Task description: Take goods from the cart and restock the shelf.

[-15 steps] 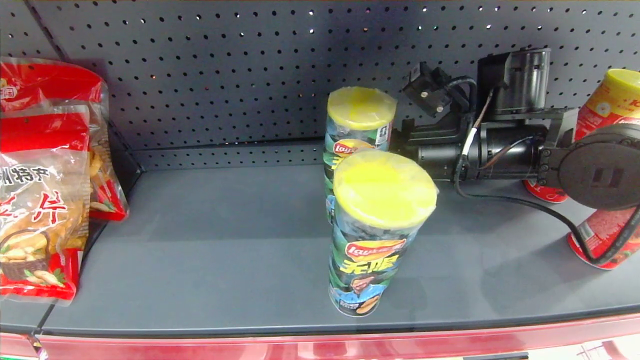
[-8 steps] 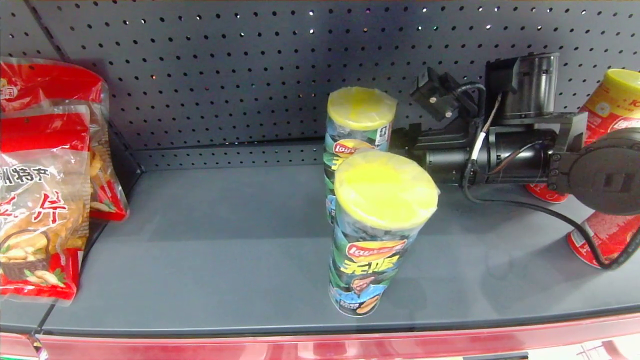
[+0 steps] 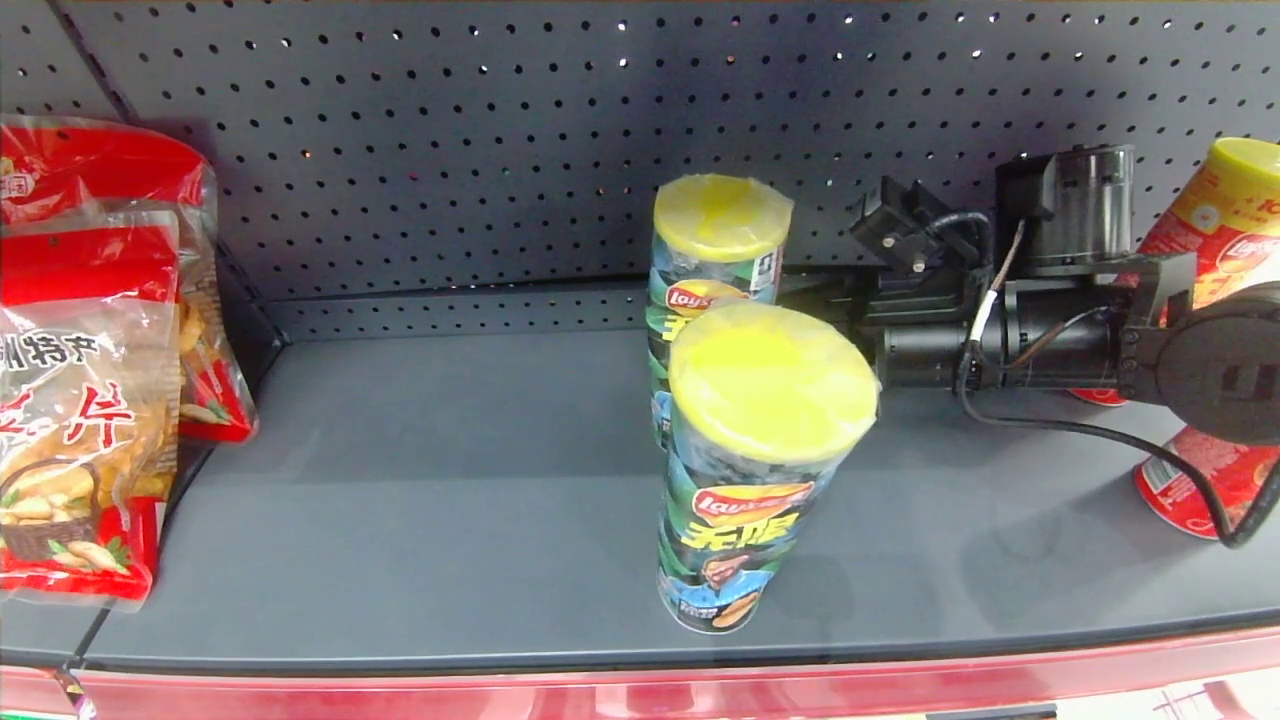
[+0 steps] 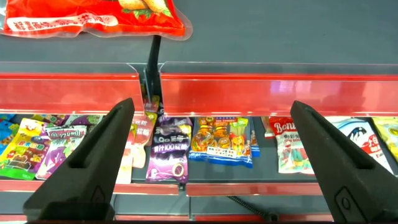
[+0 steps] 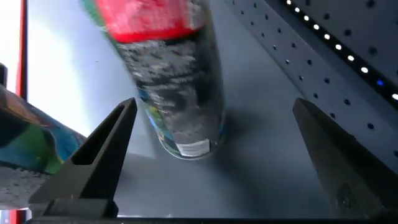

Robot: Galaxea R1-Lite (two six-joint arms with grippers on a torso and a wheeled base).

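Note:
Two green chip cans with yellow lids stand on the grey shelf (image 3: 450, 480): the rear can (image 3: 715, 250) near the pegboard back and the front can (image 3: 755, 460) just ahead of it. My right gripper (image 3: 815, 300) lies level beside the rear can on its right, apart from it. In the right wrist view the right gripper (image 5: 213, 106) is open, with the rear can (image 5: 180, 81) upright beyond the fingertips and the front can (image 5: 25, 143) at the edge. My left gripper (image 4: 211, 104) is open and holds nothing, facing the red shelf edge (image 4: 249, 87).
Red peanut bags (image 3: 90, 350) hang at the shelf's left end. Red chip cans (image 3: 1225, 200) (image 3: 1190, 480) stand at the right behind my right arm. Bare shelf lies between the bags and the green cans. Snack packets (image 4: 217, 137) fill a lower shelf.
My right arm has drawn back to the right and dropped slightly, away from the rear green can. Both cans stayed where they stand.

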